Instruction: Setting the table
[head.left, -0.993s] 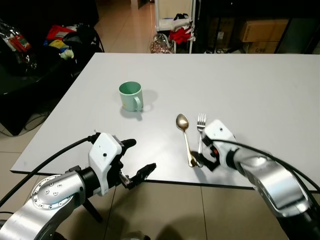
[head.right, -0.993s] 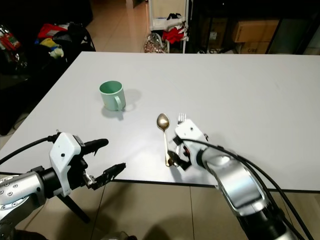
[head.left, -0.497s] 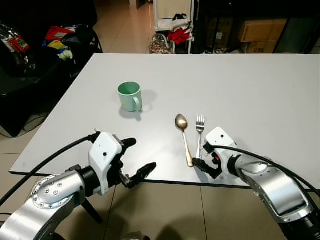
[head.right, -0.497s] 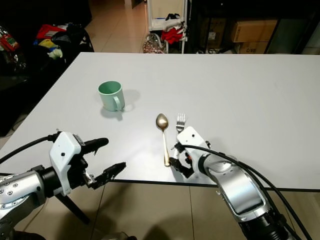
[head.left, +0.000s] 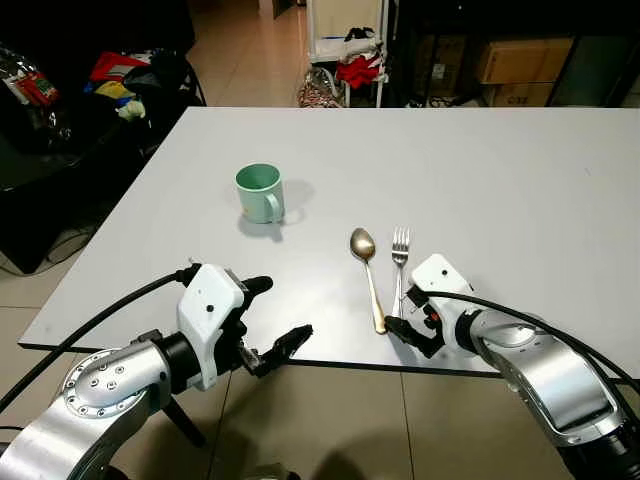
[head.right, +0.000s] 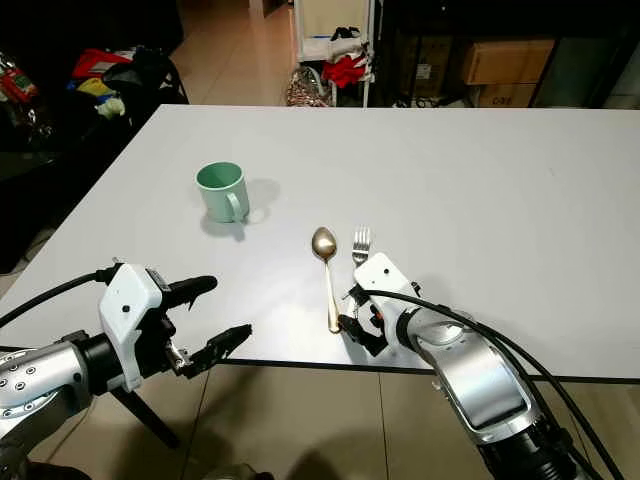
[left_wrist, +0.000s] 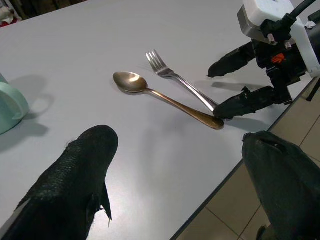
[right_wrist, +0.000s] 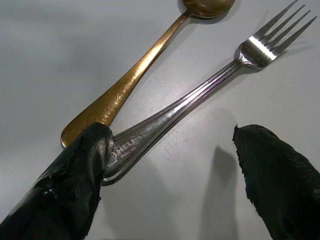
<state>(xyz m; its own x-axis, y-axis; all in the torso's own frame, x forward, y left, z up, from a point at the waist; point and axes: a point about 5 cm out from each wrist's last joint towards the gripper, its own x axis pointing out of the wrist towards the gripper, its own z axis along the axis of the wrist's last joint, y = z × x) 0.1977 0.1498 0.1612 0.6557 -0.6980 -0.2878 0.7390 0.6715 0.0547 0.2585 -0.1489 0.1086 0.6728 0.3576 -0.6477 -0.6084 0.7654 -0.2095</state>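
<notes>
The right gripper (right_wrist: 170, 165) stands wide open, holding nothing, with the handle of the silver metal fork (right_wrist: 200, 95) between its fingers, beside the gold-coloured spoon (right_wrist: 145, 60).

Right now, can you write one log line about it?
right gripper: open, at fork handle | spoon: beside fork | left gripper: open, idle | mug: upright

one mug (head.left: 261, 192), spoon (head.left: 368, 270), fork (head.left: 400, 262)
</notes>
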